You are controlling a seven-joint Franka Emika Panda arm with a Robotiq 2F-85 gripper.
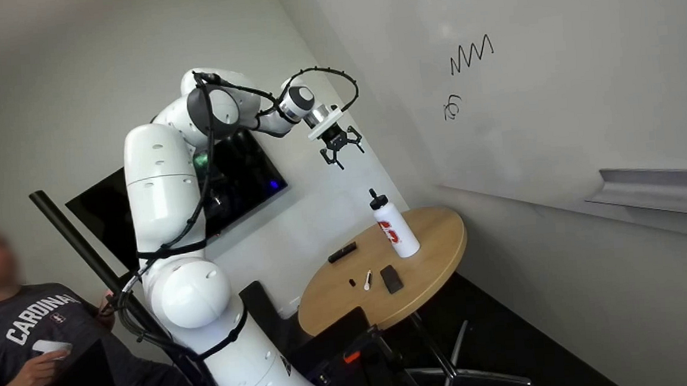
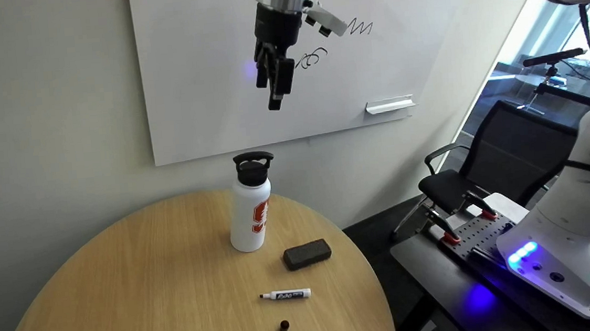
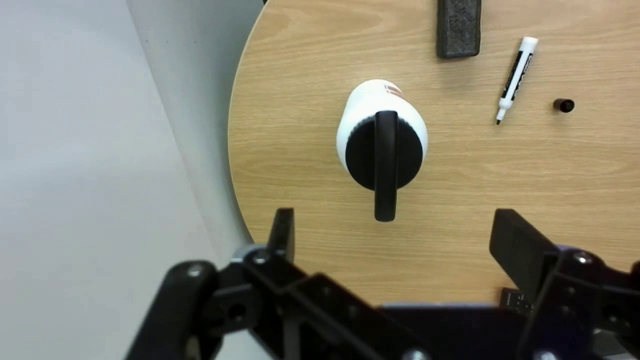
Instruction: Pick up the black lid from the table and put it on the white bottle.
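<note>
The black lid, a tiny dark cap, rests on the round tan table [image 1: 435,229] in both exterior views [image 1: 352,282] [image 2: 284,327] and in the wrist view [image 3: 564,105]. The white bottle [image 1: 403,240] stands upright on the table, with a red logo and a black handled top on it. It also shows in an exterior view [image 2: 246,219] and in the wrist view [image 3: 357,112]. My gripper [image 1: 353,159] is open and empty, high above the table and the bottle; it also shows in an exterior view [image 2: 268,96]. In the wrist view its fingers [image 3: 394,225] are wide apart.
An uncapped white marker [image 2: 287,294] lies near the lid. A dark eraser [image 2: 307,254] lies between the marker and the bottle. A black remote [image 1: 342,252] lies on another part of the table. A wall with a whiteboard [image 2: 204,88] rises close behind the bottle.
</note>
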